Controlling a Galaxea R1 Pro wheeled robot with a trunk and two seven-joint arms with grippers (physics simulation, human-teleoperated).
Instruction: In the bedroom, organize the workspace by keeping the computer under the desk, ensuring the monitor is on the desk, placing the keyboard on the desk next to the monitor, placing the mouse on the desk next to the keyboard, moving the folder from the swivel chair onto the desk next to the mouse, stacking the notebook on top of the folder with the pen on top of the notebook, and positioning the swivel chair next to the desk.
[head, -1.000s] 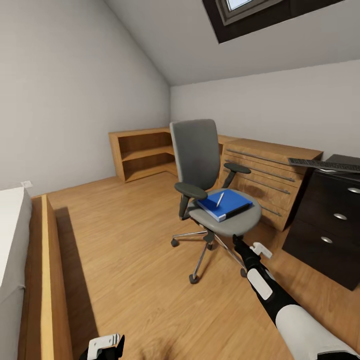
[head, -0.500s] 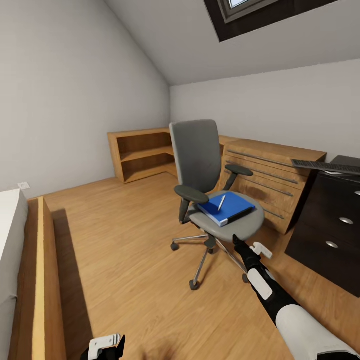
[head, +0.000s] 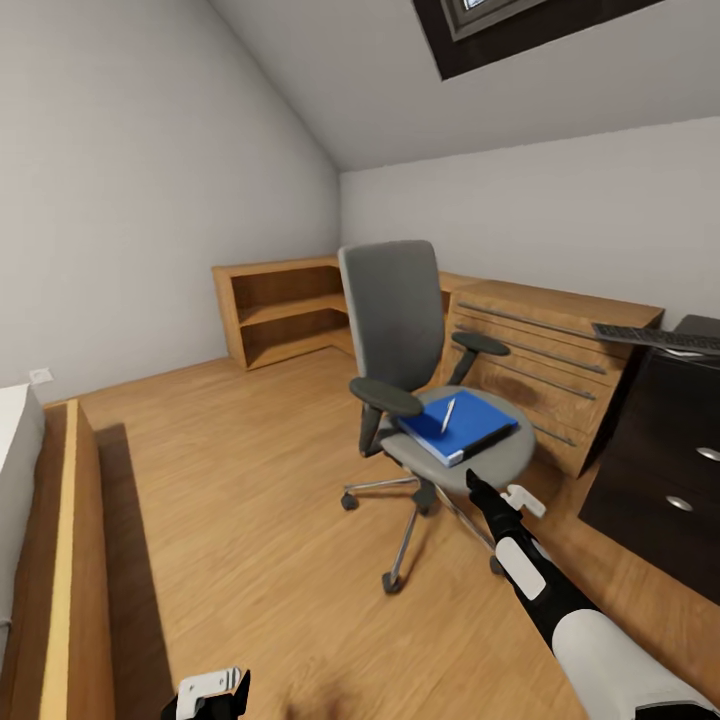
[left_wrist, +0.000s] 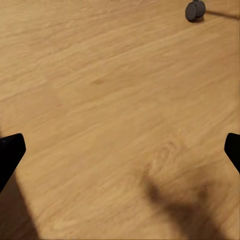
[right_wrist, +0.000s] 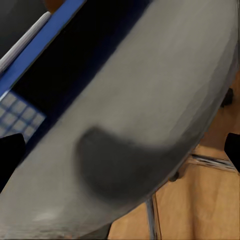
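Attic room, sloped white ceiling, wood plank floor (head: 250, 520), broad open stretch between the bed frame (head: 60, 560) at left and the swivel chair (head: 420, 400).

Low open wooden shelf unit (head: 280, 310) runs along the far wall, joining a light wooden drawer cabinet (head: 540, 350) behind the chair. The desk (head: 670, 440) sits at the right edge: black drawer pedestal with round knobs, top cut off by the frame. The keyboard (head: 655, 338), flat and black, lies on its top, one end overhanging toward the cabinet.

Chair stands clear of the pedestal: grey back and round seat, black armrests, chrome star base on black casters.

The folder (head: 465, 428), bright blue, lies flat on the seat, all of it within the rim. The notebook can't be made out separately. The pen (head: 447, 414), slim and pale, lies on top.

Right gripper (head: 478, 487) is just beside the seat's front edge; wrist view has fingertips far apart, so wide.

Left gripper (left_wrist: 120, 150) low over bare floor, also spread wide; one caster (left_wrist: 195, 10) nearby.
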